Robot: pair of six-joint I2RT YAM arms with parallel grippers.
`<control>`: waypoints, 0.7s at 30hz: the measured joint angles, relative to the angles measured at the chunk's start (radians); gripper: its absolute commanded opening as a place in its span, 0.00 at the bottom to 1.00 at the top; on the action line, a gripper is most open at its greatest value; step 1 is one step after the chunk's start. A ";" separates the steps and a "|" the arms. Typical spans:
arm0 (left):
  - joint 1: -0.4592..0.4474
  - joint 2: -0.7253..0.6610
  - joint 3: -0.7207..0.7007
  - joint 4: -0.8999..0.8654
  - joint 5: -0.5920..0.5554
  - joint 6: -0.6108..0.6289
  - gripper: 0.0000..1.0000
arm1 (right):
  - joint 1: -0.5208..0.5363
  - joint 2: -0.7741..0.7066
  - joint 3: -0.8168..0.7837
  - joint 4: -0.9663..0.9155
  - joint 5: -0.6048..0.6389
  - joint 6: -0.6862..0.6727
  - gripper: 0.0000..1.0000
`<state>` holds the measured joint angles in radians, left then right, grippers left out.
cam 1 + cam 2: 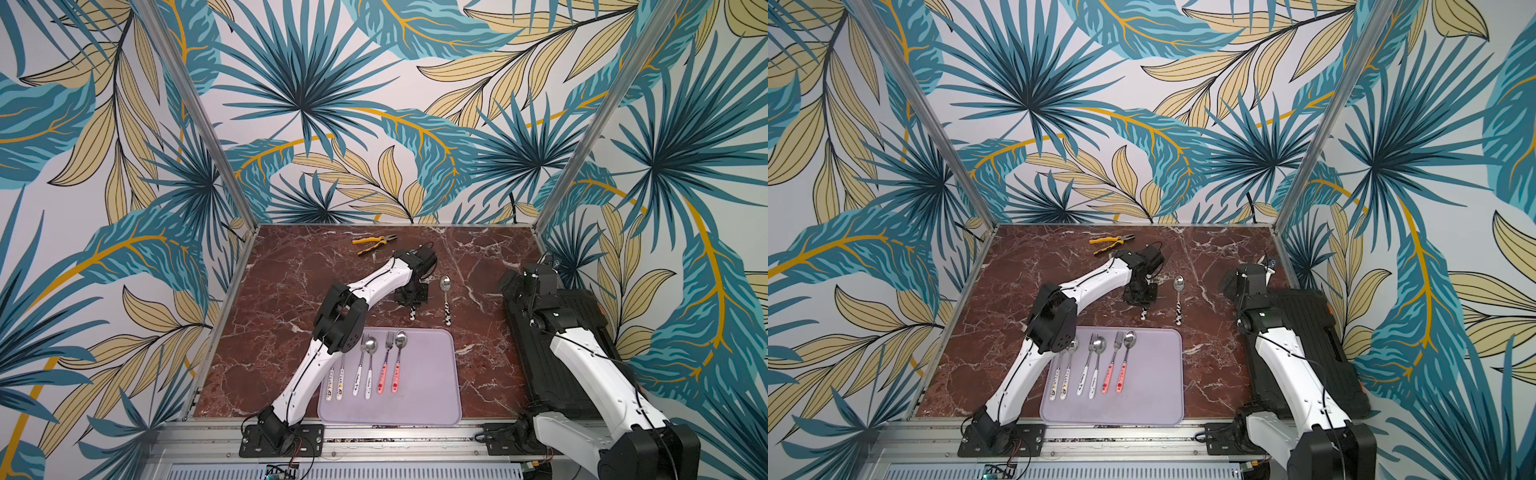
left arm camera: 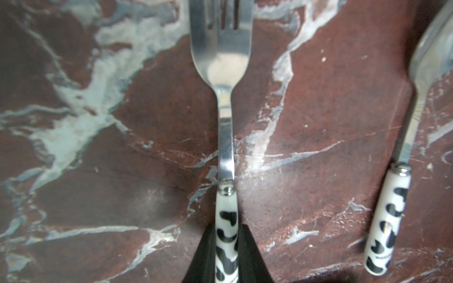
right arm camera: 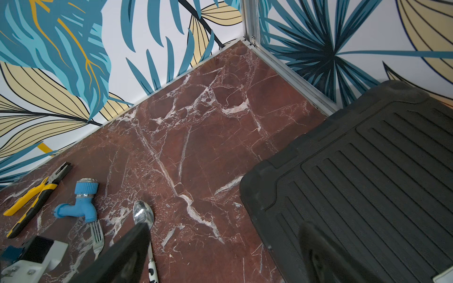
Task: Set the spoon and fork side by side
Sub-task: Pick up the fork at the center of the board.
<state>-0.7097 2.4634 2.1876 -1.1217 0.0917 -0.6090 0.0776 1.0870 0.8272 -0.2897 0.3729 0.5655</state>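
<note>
My left end effector (image 2: pixel 226 226) is pinching the fork (image 2: pixel 221 61). Its black fingers (image 2: pixel 203 254) press against both sides of the handle, around the middle. The fork lies flat on the table (image 1: pixel 291 282), tines pointing away from the tray (image 1: pixel 436 374). The spoon (image 2: pixel 392 220) lies a short way to its right, not touching, bowl pointing the same way. Both have steel heads and round white handles with black cow-patch blotches. There is tiny print near the end of the spoon's handle, but I cannot read it.

The tray is a pale lilac rounded rectangle at the near edge of the table. It holds three fork-and-spoon pairs in a row, handles toward me. One pair (image 1: pixel 340 386) has white handles with small dark-and-yellow marks and is partly under my left arm. A plain white pair (image 1: pixel 368 384) carries dark lettering too small to make out, and the third pair (image 1: pixel 395 380) has red-patterned handles.

The table is glossy red-brown marble with white veins. Beyond the fork lie a blue plastic tap (image 3: pixel 78 208) and yellow-and-black pliers (image 1: pixel 372 243).

My right end effector (image 3: pixel 225 227) is spread wide and holds nothing. It hangs off to the side by a black ribbed case (image 3: pixel 367 183).
</note>
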 measured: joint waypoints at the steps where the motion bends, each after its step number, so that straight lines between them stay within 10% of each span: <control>1: 0.000 -0.007 -0.011 -0.001 -0.006 0.001 0.10 | 0.000 0.000 0.000 0.000 0.000 0.000 0.99; 21: -0.055 -0.375 -0.337 0.076 -0.031 -0.017 0.06 | 0.000 0.000 0.000 0.000 0.000 0.000 1.00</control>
<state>-0.7650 2.0880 1.8503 -1.0454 0.0608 -0.6258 0.0776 1.0870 0.8272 -0.2901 0.3729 0.5655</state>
